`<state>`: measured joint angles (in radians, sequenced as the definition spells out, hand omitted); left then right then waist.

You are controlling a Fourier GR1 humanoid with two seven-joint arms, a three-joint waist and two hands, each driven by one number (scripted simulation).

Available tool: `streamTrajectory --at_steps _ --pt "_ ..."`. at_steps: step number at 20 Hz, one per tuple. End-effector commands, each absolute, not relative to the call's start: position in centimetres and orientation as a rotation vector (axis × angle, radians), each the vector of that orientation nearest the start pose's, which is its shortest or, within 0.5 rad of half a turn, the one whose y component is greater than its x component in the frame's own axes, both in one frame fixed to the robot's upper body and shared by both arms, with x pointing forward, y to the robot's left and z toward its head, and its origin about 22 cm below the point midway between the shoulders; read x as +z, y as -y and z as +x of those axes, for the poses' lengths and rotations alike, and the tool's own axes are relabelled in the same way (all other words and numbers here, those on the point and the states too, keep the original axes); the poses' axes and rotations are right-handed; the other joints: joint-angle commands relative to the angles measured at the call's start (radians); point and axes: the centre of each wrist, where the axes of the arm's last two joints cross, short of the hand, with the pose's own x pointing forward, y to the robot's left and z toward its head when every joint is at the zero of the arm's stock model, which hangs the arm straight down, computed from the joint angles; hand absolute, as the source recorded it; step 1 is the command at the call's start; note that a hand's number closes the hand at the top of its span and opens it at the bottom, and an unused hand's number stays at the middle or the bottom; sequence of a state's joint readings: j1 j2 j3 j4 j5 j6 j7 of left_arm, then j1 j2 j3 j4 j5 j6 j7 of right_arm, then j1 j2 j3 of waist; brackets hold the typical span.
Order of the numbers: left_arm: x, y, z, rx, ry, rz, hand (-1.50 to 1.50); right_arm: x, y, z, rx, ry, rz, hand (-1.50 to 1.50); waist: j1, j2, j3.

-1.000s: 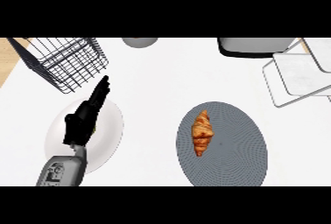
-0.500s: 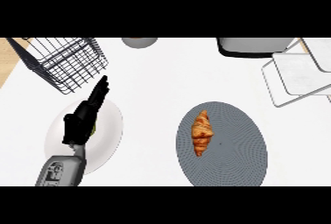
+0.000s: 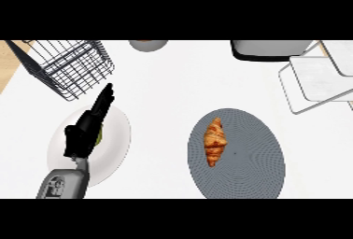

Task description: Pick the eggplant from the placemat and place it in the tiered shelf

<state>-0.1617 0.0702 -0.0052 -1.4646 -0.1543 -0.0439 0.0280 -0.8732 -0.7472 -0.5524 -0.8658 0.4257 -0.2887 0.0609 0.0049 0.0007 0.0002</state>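
The left robot hand (image 3: 86, 130) hangs over a white plate (image 3: 118, 140) at the near left of the counter (image 3: 172, 84), fingers straight, gripping nothing. A croissant (image 3: 214, 141) lies on the grey placemat (image 3: 255, 154) to the right. The tiered shelf (image 3: 321, 79) stands far right.

I see a brown croissant (image 3: 214, 147) lying on the grey oval placemat (image 3: 255, 163) by the surface's near edge, with the tiered shelf (image 3: 314, 79) at the far-right corner.
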Motion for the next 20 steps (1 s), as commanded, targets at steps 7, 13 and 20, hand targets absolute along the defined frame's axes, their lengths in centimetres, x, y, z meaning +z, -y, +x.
streamTrajectory --at_steps 7,13,20 --pt "2.3 -21.7 28.0 -0.249 1.591 0.116 0.00 33.0 50.0 31.3 -0.691 1.769 -1.127 -1.50 -0.006 -0.003 0.000" --pt "0.8 -24.0 28.1 -0.240 1.573 0.125 0.00 35.0 56.3 24.1 -0.734 1.552 -1.080 -1.50 -0.029 -0.004 0.000" --pt "0.7 -22.9 27.4 -0.224 1.564 0.134 0.00 32.6 62.0 16.0 -0.609 1.446 -1.113 -1.50 -0.040 -0.006 0.002"
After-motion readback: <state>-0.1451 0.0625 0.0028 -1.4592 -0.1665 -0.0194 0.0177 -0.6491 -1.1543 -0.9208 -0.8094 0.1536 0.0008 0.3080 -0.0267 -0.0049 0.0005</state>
